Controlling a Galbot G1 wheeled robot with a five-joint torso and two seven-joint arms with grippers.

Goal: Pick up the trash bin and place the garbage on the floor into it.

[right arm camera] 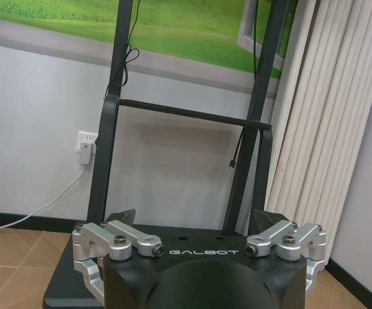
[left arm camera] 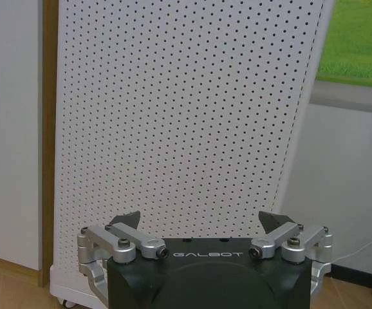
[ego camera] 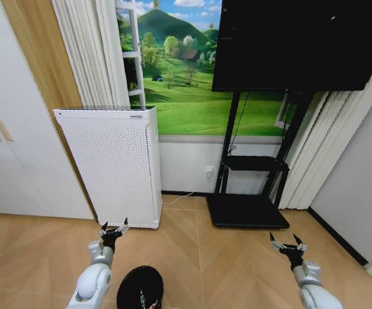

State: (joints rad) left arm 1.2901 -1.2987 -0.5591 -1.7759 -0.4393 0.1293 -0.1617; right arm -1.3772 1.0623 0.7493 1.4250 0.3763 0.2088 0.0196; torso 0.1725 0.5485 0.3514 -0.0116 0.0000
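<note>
The trash bin (ego camera: 140, 288) stands on the wooden floor (ego camera: 224, 257) at the lower edge of the head view, cut off there so that its base is out of sight. Its dark inside is hard to read; a small red-and-white bit (ego camera: 143, 300) shows in the opening, too small to tell what it is. The bin lies just below and to the right of the left claw (ego camera: 113, 228) and well to the left of the right claw (ego camera: 288, 242).

Both claws hang above the floor with fingers spread wide and nothing between them. In the left wrist view the left claw (left arm camera: 202, 222) points at the white perforated appliance (left arm camera: 186, 129), which stands close ahead of it against the wall, beside a white cupboard (ego camera: 12, 141). In the right wrist view the right claw (right arm camera: 195, 219) faces the black TV stand (right arm camera: 179, 129), whose base plate is partly hidden behind the claw's body. A white cable (right arm camera: 41, 206) runs from a wall socket (right arm camera: 85, 145) down to the floor, left of the stand. Pale curtains (right arm camera: 315, 116) hang to the stand's right, and the dark screen (ego camera: 302, 42) on it is cut off at the top of the head view.
</note>
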